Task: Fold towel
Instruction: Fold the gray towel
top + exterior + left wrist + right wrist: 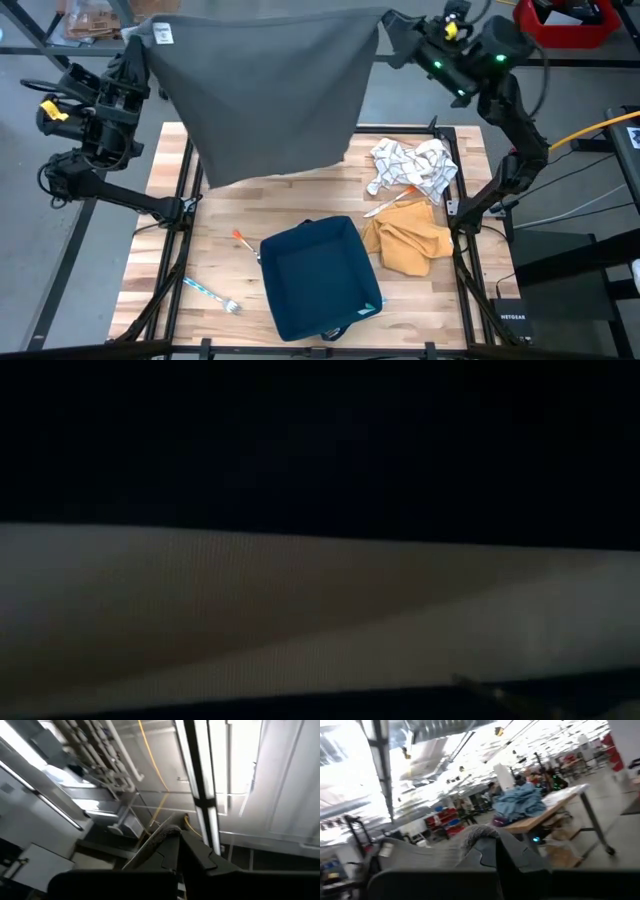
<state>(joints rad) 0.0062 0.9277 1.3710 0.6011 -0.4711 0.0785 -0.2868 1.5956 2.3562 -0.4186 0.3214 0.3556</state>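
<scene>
A grey towel [265, 90] hangs spread out high over the table's far half, stretched between my two grippers. My left gripper [148, 38] is shut on its far left corner, my right gripper [385, 25] on its far right corner. The towel's lower edge [270, 172] hangs above the wooden table [300, 205]. In the low view something dark close to the lens blocks most of the picture. My left gripper pinches the towel's top left corner [162, 836] between its two fingers; the corner sticks out past the fingertips. The towel hangs below, lifted clear. My right gripper pinches the towel's top right corner [475, 836] between its two fingers. The top edge runs taut toward the other gripper.
On the table lie a dark blue square tray or cloth [318, 275] at the near middle, an orange cloth [405, 240], a white patterned cloth [410, 165], an orange-tipped tool [243, 240] and a blue toothbrush-like tool [208, 293].
</scene>
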